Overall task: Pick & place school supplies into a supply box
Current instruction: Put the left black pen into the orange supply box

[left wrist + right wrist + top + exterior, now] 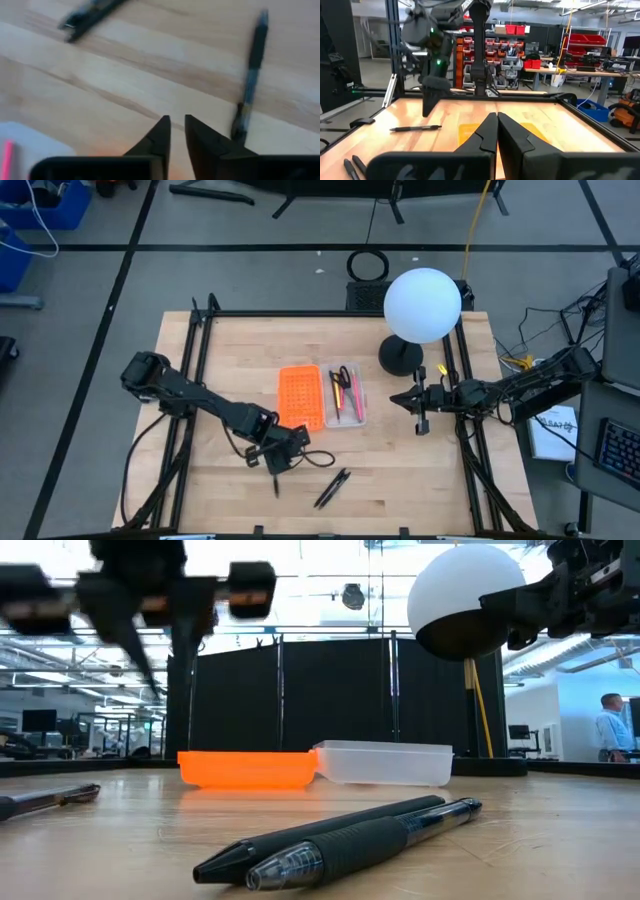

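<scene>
Overhead, the left gripper (279,471) hovers above the front of the wooden table (400,470), just ahead of the orange half of the supply box (300,397), its fingers (157,137) parted by only a narrow slit and holding nothing. A single black pen (276,484) lies on the wood right beside it, and a pair of black pens (332,487) rests side by side a little to its right, nearer the table's front edge. The clear half of the supply box (347,394) already holds several items: a pink pen, a yellow one and black-handled scissors. Off to the right, the right gripper (421,424) waits above the table with its fingers (487,135) pressed together and empty, next to the white globe lamp (422,305) on its dark base. Beyond the table, a person (607,730) stands in the workshop.
</scene>
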Tool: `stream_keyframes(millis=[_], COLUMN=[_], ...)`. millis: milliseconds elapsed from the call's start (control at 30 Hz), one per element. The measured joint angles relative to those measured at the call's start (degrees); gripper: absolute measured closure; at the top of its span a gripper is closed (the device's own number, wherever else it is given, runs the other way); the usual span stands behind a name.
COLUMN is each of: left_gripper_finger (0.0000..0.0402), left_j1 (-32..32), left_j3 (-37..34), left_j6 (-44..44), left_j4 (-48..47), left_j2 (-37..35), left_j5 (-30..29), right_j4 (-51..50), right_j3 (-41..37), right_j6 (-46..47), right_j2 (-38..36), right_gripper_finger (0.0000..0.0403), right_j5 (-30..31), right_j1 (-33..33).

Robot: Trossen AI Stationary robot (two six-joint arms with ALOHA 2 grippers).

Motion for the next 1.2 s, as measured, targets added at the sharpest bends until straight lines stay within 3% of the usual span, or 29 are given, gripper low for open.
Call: stream_keyframes(millis=[100,200,233,333,433,633,767,900,1200], left_gripper_finger=[0.0305,0.0273,0.0264,0.0247,0.0244,0.0243,0.0243,0.0243,0.0243], left_j1=[-1.6,-2.2,-1.9,-0.9,-2.1,-6.5,-5.3,-6.3,-10.2], left_j3=[-3.2,-4.5,-4.7,-4.8,-4.8,-4.7,-4.7,-4.0,5.4], left_j6=[-0.3,-4.3,-4.9,-4.8,-8.4,-4.2,-5.0,-3.8,-3.1], left_j4=[4.2,2.5,0.8,-1.6,0.6,-0.3,-3.1,0.1,-6.5], left_j2=[0.1,-0.1,0.0,-0.1,-0.1,1.6,4.7,6.9,12.3], left_j5=[-2.1,-7.1,-6.6,2.2,4.3,-2.3,-1.4,-1.5,-0.4], right_j4=[0.1,0.4,0.4,0.6,0.7,0.8,0.7,0.3,0.3], right_j3=[0.0,0.0,0.0,0.0,0.0,0.0,0.0,0.0,0.0], right_j6=[0.0,0.1,0.4,3.2,4.7,4.8,6.3,7.5,7.4], right_j2=[0.0,0.0,0.0,0.0,0.0,0.0,0.0,0.0,0.3], right_gripper_finger=[0.0399,0.0399,0.0399,0.0399,0.0399,0.0399,0.0399,0.0399,0.0399], right_j5=[0.0,0.0,0.0,0.0,0.0,0.0,0.0,-0.1,-0.1], right_j1=[0.0,0.0,0.0,0.0,0.0,0.0,0.0,0.0,0.0])
